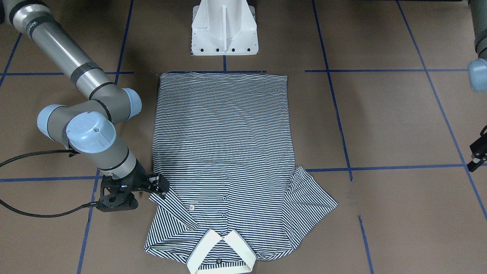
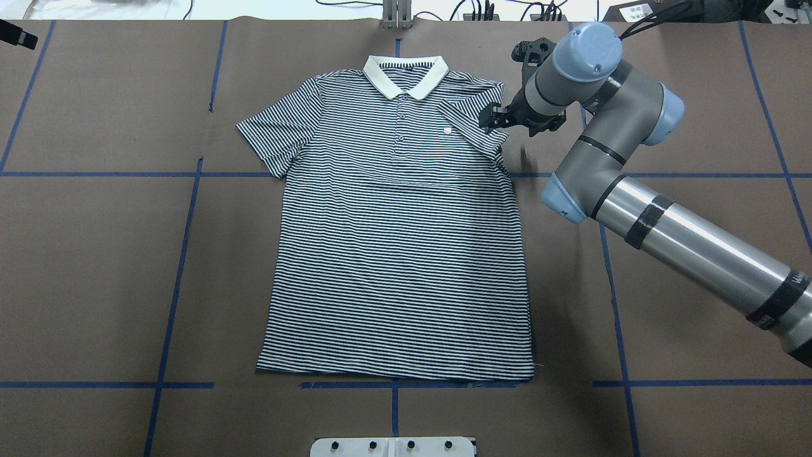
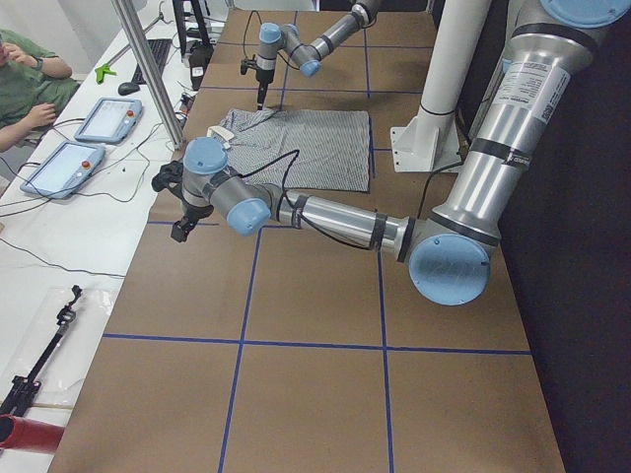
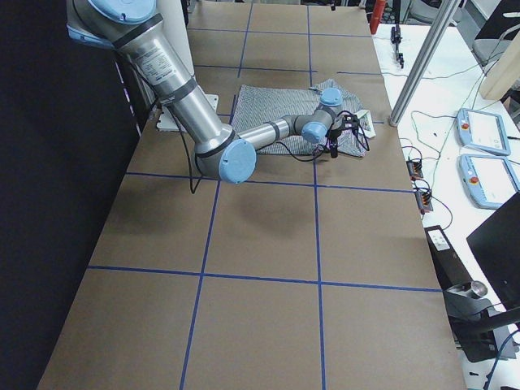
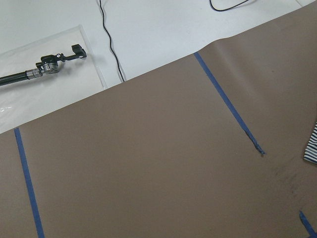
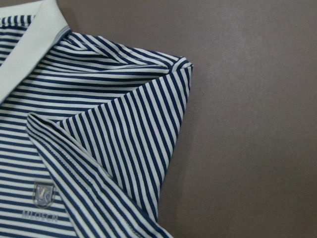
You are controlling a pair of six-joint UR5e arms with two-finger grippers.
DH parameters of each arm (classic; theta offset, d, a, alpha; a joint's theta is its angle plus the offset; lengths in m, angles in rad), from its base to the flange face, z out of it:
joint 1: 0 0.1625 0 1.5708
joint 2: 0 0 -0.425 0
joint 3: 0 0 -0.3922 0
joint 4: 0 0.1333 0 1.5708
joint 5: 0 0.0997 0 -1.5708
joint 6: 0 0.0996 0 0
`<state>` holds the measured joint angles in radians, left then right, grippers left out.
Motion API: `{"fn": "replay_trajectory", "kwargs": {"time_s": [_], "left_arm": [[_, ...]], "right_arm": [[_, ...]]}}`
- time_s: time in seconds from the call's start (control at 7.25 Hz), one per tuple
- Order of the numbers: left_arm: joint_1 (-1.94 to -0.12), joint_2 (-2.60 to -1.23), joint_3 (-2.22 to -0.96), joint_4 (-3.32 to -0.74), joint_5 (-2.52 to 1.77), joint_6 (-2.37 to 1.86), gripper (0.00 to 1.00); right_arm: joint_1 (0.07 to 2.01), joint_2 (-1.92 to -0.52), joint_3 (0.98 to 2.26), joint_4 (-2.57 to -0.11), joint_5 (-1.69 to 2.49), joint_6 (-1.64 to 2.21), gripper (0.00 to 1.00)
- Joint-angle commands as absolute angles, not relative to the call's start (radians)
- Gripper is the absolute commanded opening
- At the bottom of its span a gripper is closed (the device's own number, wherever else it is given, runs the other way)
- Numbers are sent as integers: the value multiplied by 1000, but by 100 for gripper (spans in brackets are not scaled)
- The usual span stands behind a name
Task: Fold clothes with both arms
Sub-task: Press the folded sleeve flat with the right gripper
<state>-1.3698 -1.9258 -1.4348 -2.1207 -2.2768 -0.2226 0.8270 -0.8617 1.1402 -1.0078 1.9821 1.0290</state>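
Brown taped table [image 2: 95,254], striped polo shirt [image 2: 399,254] lying flat, right gripper [image 2: 493,118] sitting at folded-in sleeve [image 2: 469,124], left gripper [image 3: 180,229] hanging well apart, cannot tell either grip

Brown table [image 2: 95,266], blue tape grid [image 2: 95,174] — striped polo shirt [image 2: 399,254] flat, 1 sleeve [image 2: 469,120] folded in.

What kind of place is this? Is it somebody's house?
Most likely a robot lab, not a house. A left robot arm and a right robot arm reach across a table marked with blue tape lines. A striped shirt lies on it, and control tablets sit on the bench alongside.
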Motion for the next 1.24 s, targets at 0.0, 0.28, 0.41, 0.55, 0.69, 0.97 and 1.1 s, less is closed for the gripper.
{"fn": "replay_trajectory", "kwargs": {"time_s": [0.0,0.28,0.41,0.55,0.69,0.97,1.1], "left_arm": [[-1370,-1927,-1436,-2120,-2278,-222,100],[-1370,-1928,-1436,-2118,-2276,-222,100],[-1370,-1931,-1436,-2117,-2276,-222,100],[-1370,-1933,-1434,-2115,-2276,-224,100],[-1370,-1933,-1436,-2117,-2276,-222,100],[-1370,-1933,-1434,-2117,-2276,-222,100],[-1370,-1933,-1434,-2117,-2276,-222,100]], "right_arm": [[809,-842,1115,-1008,1980,1028,97],[808,-833,1115,-1008,1985,1032,44],[808,-833,1115,-1006,1986,1031,32],[811,-831,1121,-1003,1990,1031,29],[811,-831,1127,-979,1990,1031,29],[815,-831,1129,-940,1997,1031,36],[810,-828,1131,-939,1997,1029,39]]}}
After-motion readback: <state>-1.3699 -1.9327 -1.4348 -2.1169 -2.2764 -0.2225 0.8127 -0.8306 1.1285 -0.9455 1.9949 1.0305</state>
